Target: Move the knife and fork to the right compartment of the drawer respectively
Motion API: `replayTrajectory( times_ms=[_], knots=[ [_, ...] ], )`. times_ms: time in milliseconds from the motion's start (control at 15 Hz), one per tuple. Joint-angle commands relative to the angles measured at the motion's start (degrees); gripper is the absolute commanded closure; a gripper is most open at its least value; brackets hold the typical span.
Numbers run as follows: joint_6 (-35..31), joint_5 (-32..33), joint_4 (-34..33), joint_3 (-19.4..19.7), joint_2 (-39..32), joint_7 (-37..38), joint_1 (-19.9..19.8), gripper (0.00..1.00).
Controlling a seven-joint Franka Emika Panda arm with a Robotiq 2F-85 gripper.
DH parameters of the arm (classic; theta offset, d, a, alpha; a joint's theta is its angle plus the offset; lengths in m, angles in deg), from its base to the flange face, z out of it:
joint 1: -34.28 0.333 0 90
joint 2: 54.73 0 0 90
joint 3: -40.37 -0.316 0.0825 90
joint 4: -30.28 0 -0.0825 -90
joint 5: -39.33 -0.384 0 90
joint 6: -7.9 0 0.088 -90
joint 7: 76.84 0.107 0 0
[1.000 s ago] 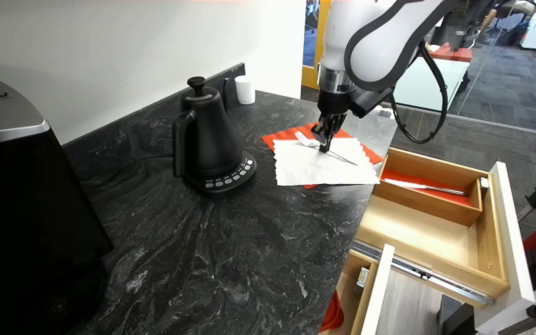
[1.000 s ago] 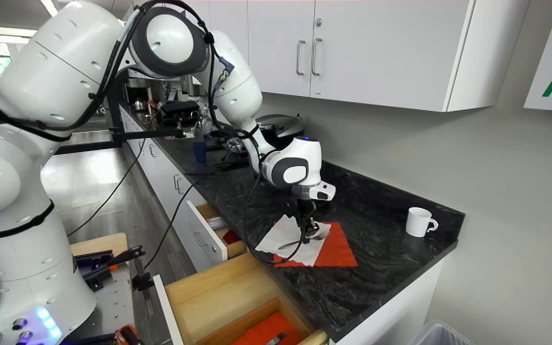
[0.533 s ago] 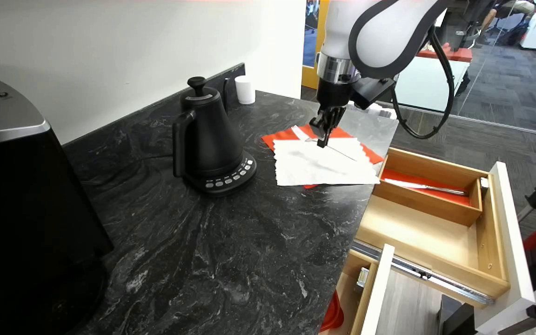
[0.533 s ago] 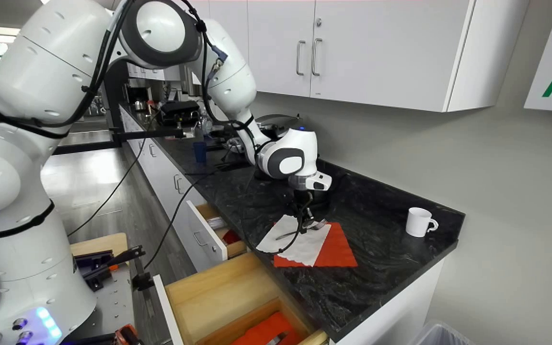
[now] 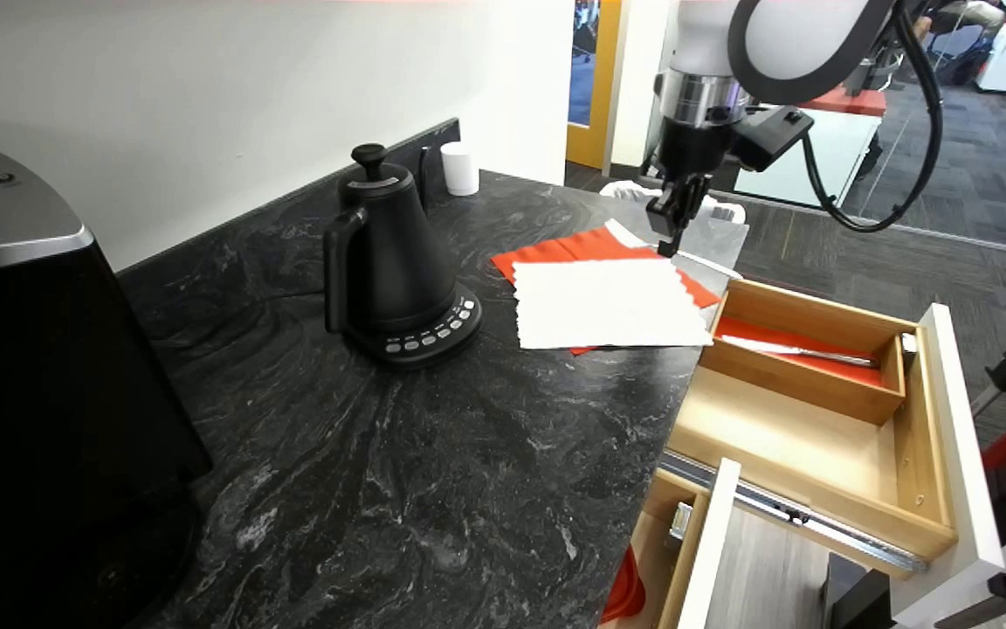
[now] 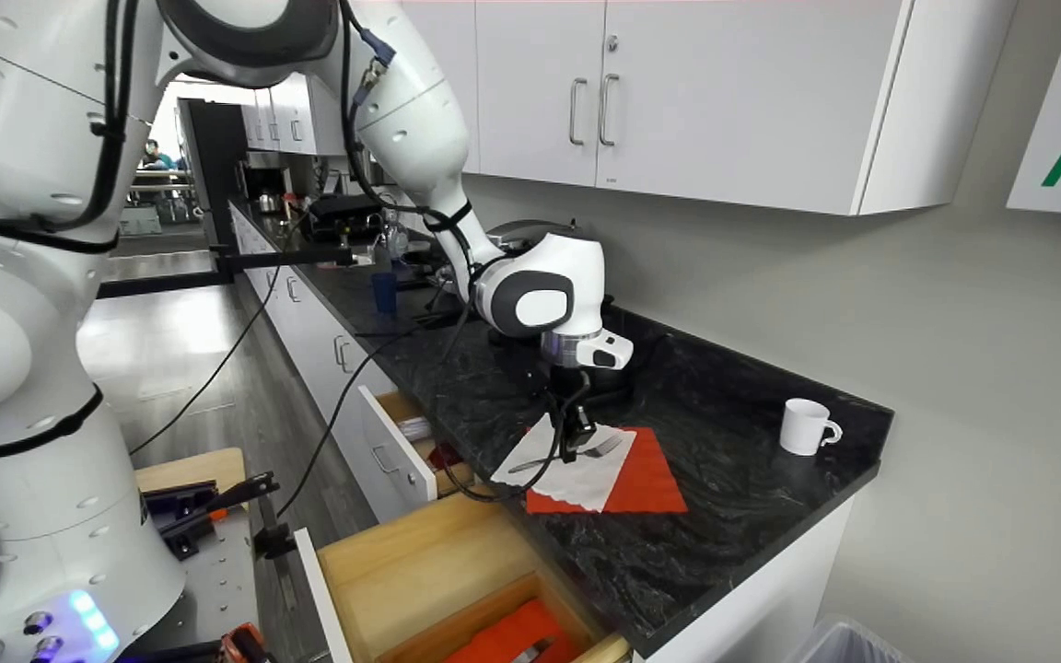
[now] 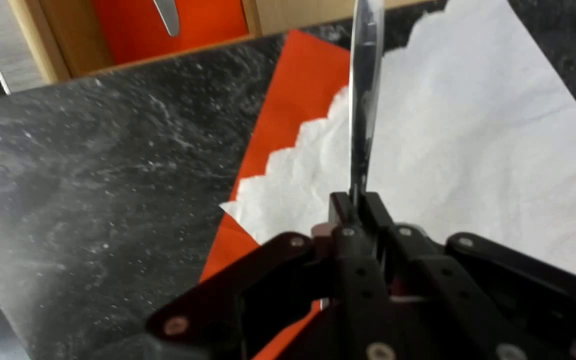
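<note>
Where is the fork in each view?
In an exterior view: fork, right of centre, slightly high, in the tool.
In an exterior view: fork, below centre, slightly right.
Wrist view: fork, handle from top edge down to the tool.
Shared landmark: white napkin, in all three.

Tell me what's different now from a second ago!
The hand has risen and moved toward the drawer with the red compartment, carrying the fork along. It was already gripping the fork, and nothing has been let go. The knife stayed in that red compartment, and the white napkin, the black kettle and the white mug stayed put.
</note>
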Motion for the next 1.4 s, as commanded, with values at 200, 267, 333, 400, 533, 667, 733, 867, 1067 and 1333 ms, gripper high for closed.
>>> replayTrajectory(
  times_ms=[200, 267, 333, 400, 533, 667, 733, 867, 1067, 1333],
  knots=[
    [-2.63, -2.66, 20.40, -1.04, 16.16, -13.64, -7.99, 0.95],
    [-3.20, -3.96, 22.34, -1.18, 17.26, -16.60, -9.30, 0.95],
    [-3.30, -4.97, 23.86, -1.02, 18.18, -19.26, -10.24, 0.95],
    [-3.40, -6.26, 25.17, -0.95, 18.81, -22.95, -11.45, 0.95],
    [-2.46, -7.35, 26.70, -0.30, 19.39, -29.50, -13.13, 0.95],
    [-1.66, -6.01, 27.04, 0.55, 18.60, -34.44, -14.13, 0.95],
    [-1.38, -5.51, 26.88, 0.75, 17.83, -36.20, -14.50, 0.95],
    [-0.88, -4.24, 25.99, 1.31, 15.75, -39.11, -14.97, 0.95],
    [-1.06, -2.13, 23.87, 1.93, 11.51, -40.69, -14.84, 0.95],
    [-2.02, -0.14, 21.30, 1.34, 6.60, -41.37, -15.46, 0.95]
  ],
)
